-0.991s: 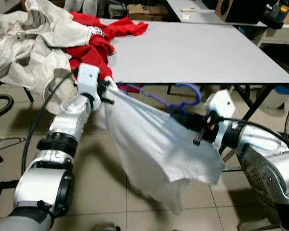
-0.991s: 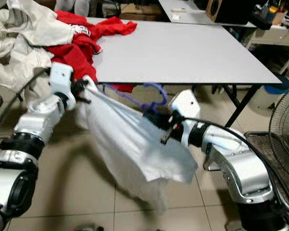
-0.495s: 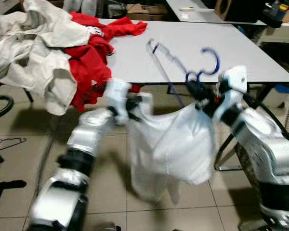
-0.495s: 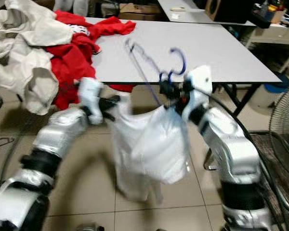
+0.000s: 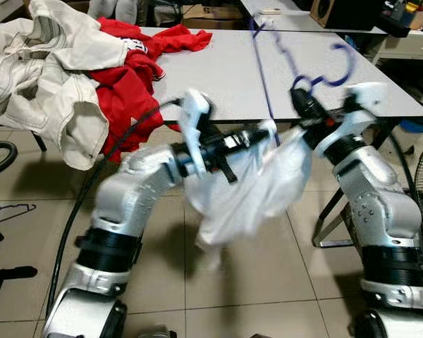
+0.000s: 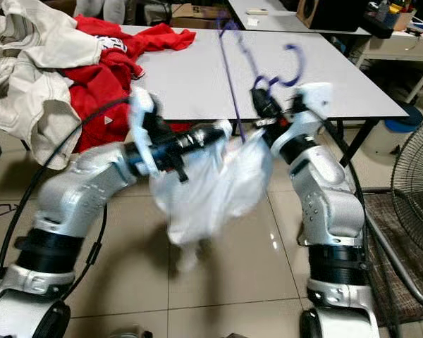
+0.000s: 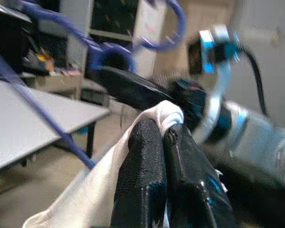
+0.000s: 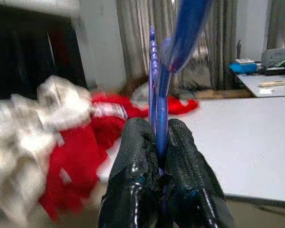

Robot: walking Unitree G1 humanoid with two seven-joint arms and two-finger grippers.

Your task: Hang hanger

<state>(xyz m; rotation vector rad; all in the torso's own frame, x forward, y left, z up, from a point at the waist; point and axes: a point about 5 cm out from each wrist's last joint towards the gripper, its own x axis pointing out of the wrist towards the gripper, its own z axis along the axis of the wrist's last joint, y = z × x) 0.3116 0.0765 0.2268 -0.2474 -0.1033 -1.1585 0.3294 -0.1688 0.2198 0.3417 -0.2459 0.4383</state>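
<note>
Holding the blue hanger (image 5: pixel 296 60) just under its hook, the right gripper (image 5: pixel 301 98) has its two black fingers (image 8: pixel 185 161) closed tight on the neck, as the right wrist view shows plainly. The hook curls up and toward the robot's right above the fingers, while one long arm of the hanger slants up and to the left over the grey tabletop (image 5: pixel 225 63). The white shirt (image 5: pixel 257 186) hangs below, in the air in front of the tabletop's near edge, bunched between the two arms. The left gripper (image 5: pixel 264 134) has its fingers (image 7: pixel 147 161) pinched shut on a fold of the shirt's edge, just beside and slightly below the right gripper. So the hanger lies above and to the right of the left fingers, its long axis steep and tilted. By my judgement the right arm carries the hanger and must lead the hanging; no rail shows yet.
</note>
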